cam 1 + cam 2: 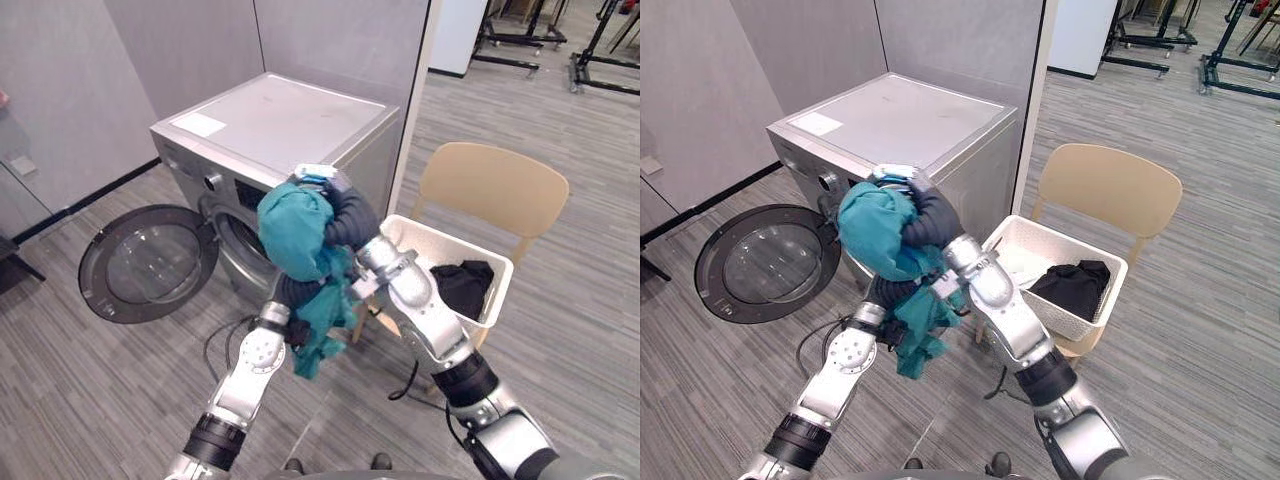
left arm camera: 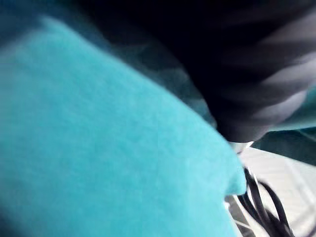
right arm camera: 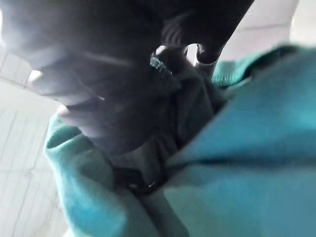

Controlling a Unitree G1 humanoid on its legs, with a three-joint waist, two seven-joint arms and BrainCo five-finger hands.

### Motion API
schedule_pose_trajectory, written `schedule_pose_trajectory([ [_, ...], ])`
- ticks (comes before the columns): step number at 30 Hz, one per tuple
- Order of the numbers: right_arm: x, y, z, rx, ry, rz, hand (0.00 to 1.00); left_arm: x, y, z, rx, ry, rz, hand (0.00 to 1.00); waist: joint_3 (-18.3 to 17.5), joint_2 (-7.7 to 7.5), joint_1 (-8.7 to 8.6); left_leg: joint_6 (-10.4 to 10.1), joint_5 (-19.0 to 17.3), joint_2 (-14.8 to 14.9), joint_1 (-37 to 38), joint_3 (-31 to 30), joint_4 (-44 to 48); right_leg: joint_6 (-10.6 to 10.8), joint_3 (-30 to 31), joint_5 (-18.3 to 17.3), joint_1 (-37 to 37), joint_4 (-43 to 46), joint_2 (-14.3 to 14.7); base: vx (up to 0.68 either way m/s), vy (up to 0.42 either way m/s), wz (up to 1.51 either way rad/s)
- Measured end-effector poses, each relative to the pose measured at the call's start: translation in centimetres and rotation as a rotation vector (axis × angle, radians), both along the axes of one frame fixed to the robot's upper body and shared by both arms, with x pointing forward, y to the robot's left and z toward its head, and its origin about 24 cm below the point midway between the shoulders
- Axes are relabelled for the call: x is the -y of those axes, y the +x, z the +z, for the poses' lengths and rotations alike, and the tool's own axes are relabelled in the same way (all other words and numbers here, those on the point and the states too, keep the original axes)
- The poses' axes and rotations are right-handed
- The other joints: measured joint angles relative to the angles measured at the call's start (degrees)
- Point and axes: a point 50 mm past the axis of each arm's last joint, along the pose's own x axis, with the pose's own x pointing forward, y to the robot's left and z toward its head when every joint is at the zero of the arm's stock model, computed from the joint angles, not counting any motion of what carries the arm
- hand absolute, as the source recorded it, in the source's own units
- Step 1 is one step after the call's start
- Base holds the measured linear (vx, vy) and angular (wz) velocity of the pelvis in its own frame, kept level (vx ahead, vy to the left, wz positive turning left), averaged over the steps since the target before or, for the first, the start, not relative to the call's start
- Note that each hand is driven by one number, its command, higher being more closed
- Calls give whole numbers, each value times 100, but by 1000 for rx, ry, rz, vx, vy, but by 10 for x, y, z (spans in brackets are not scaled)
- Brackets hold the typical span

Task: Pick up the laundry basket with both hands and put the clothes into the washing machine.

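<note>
- Before the washing machine (image 1: 280, 125), whose round door (image 1: 150, 263) stands open, both arms hold up a teal garment (image 1: 295, 230).
- The right hand (image 1: 346, 216) is at the bundle's top and the left hand (image 1: 292, 293) beneath it. Cloth covers both, but the left has closed on the garment and the right is opening.
- A white laundry basket (image 1: 452, 238) rests on a beige chair (image 1: 495, 185), with a black garment (image 1: 463, 285) inside.

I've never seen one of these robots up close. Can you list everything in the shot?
washing machine: one, silver-grey, ahead of the robot; its round door is swung open
teal garment: one, bunched between both hands, before the machine
laundry basket: one, white, on the chair
black garment: one, in the basket
chair: one, tan, right of the machine
black frames: a few, far background
left hand: under the garment
right hand: against its upper part
</note>
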Motion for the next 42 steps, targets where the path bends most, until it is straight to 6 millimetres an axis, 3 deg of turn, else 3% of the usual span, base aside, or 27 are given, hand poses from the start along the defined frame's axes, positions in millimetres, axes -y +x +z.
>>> schedule_pose_trajectory([
  [3, 36, -2, -12, 2, -85, -193, 0, -21, -7, -3, -13, -24, 87, 100, 2, -4, -1, -1, -4, 1, 15, 3, -8, 31, 11, -21, 23, -1, -2, -1, 10, 0],
  [7, 92, -16, -43, -65, -237, -458, 0, -55, -24, -19, -83, -39, 235, 100, 4, -5, -11, 15, -24, 19, -27, 2, -42, 105, 22, -82, -2, -5, 9, 0, 0, 0],
  [10, 115, -26, -70, -172, -302, -565, 0, -68, -34, -27, -130, -65, 302, 100, 3, -10, -21, 12, -27, 25, -65, 1, -69, 104, 20, -86, -53, -12, 16, 0, 0, 0],
  [12, 137, -38, -115, -389, -334, -637, 0, -78, -44, -39, -184, -102, 368, 100, 5, -17, -15, 14, -29, 29, -134, -22, -77, 110, 10, -91, -109, -7, 14, 32, 16, 3],
  [13, 142, -42, -127, -448, -343, -650, 0, -81, -46, -45, -208, -113, 383, 100, 5, -17, -16, 14, -29, 28, -151, -39, -70, 111, -5, -95, -113, -6, 11, 43, 12, 15],
  [15, 159, -62, -182, -726, -356, -692, 0, -95, -56, -73, -338, -150, 455, 100, -1, -36, -42, 14, -25, 19, -273, -118, -79, 109, -101, -125, -205, -5, 5, 48, 14, 16],
  [18, 170, -91, -237, -1025, -341, -742, 0, -110, -77, -111, -535, -182, 544, 100, 74, -75, -41, -7, -4, -2, -653, -270, 97, 102, -278, -150, -427, 34, -30, 45, 9, 21],
  [22, 169, -124, -277, -1268, -311, -779, 0, -114, -92, -134, -668, -232, 606, 100, 408, -129, -46, -10, -2, -72, -1141, -362, 592, 76, -962, -643, -630, 776, -312, 13, 37, 94],
  [23, 166, -131, -284, -1309, -301, -789, 0, -115, -95, -138, -688, -234, 615, 100, 509, -188, 10, 151, -108, -46, -1241, 3, 793, 67, -1156, -852, -663, 1047, -472, -22, 64, 106],
  [24, 165, -135, -289, -1335, -292, -793, 0, -117, -102, -143, -715, -241, 639, 100, 524, -198, 15, 407, -279, 26, -1384, 482, 1037, 70, -1361, -943, -669, 1184, -571, 17, 92, 106],
  [25, 163, -137, -292, -1357, -274, -805, 0, -121, -109, -149, -749, -247, 678, 100, 552, -219, 13, 492, -373, 124, -1517, 994, 1274, 122, -1567, -1044, -664, 1332, -720, 47, 77, 102],
  [26, 163, -136, -291, -1355, -267, -817, 0, -125, -114, -152, -764, -252, 708, 100, 595, -228, 10, 491, -378, 201, -1585, 1263, 1280, 169, -1720, -1090, -644, 1426, -826, 50, 60, 102],
  [29, 158, -130, -292, -1353, -273, -821, 0, -132, -121, -155, -774, -265, 782, 100, 765, -505, 18, 463, -361, 331, -1877, 1827, 1421, 389, -1959, -1240, -623, 1689, -1481, -10, 30, 71],
  [30, 159, -129, -291, -1348, -272, -827, 0, -132, -121, -155, -777, -266, 786, 100, 770, -506, 21, 448, -353, 397, -1939, 1859, 1428, 495, -2006, -1234, -580, 1689, -1563, 48, 166, 46],
  [31, 160, -126, -290, -1339, -271, -834, 0, -130, -125, -160, -799, -267, 802, 100, 750, -331, 66, 374, -306, 621, -1936, 1844, 1330, 803, -2076, -1206, -390, 1693, -1630, 136, 264, 34],
  [32, 162, -125, -289, -1337, -273, -839, 0, -129, -128, -163, -814, -269, 809, 100, 731, -224, 91, 115, -152, 737, -1936, 1826, 1379, 954, -2117, -1230, -290, 1729, -1646, 237, 349, 43],
  [33, 157, -129, -294, -1368, -268, -827, 0, -129, -129, -166, -831, -277, 822, 100, 714, -350, 118, 100, -386, 602, -2008, 1785, 1891, 1227, -2116, -1277, -148, 1774, -1911, 317, 377, 48],
  [34, 149, -129, -297, -1377, -266, -801, 0, -128, -129, -166, -829, -282, 825, 100, 639, -453, 162, 195, -873, 443, -2238, 1636, 2544, 1429, -2141, -1206, -16, 1745, -2124, 311, 332, 50],
  [35, 147, -132, -299, -1389, -263, -796, 0, -127, -130, -167, -834, -283, 825, 100, 617, -490, 160, 238, -1147, 368, -2288, 1619, 2830, 1581, -2140, -1168, 57, 1833, -2241, 368, 397, 44],
  [36, 144, -132, -299, -1393, -255, -790, 0, -124, -135, -170, -853, -287, 824, 100, 577, -557, 162, 446, -1486, 93, -2262, 1615, 3122, 1601, -1934, -1214, 21, 2365, -2688, 325, 348, 38],
  [37, 144, -131, -299, -1391, -255, -790, 0, -121, -136, -171, -859, -293, 821, 100, 575, -561, 155, 547, -1581, -53, -2197, 1608, 3176, 1423, -1789, -1207, -96, 2820, -2939, 410, 436, 58],
  [38, 144, -127, -298, -1381, -255, -788, 0, -116, -135, -172, -860, -297, 810, 100, 617, -490, 97, 737, -1723, -218, -2051, 1596, 3245, 495, -1307, -1238, -516, 3938, -3280, 402, 375, 66],
  [39, 139, -121, -296, -1368, -260, -769, 0, -115, -131, -170, -853, -282, 787, 100, 669, -439, 41, 836, -1780, -336, -1923, 1461, 3237, 124, -554, -1433, -1045, 5028, -3162, 397, 330, 66],
  [40, 136, -117, -295, -1356, -260, -757, 0, -115, -129, -168, -843, -273, 780, 100, 729, -416, 11, 868, -1799, -377, -1791, 1392, 3191, 197, -119, -1559, -1283, 5482, -2909, 464, 288, 58],
  [41, 128, -108, -290, -1323, -215, -743, 0, -114, -120, -162, -811, -260, 753, 100, 900, -395, -14, 875, -1803, -437, -1435, 1287, 2986, 510, 631, -1903, -1778, 6174, -2187, 368, 193, 42],
  [42, 125, -105, -288, -1308, -217, -732, 0, -115, -118, -160, -801, -251, 746, 100, 933, -405, -40, 875, -1803, -472, -1324, 1249, 2906, 536, 738, -2004, -1975, 6284, -1961, 401, 176, 53],
])
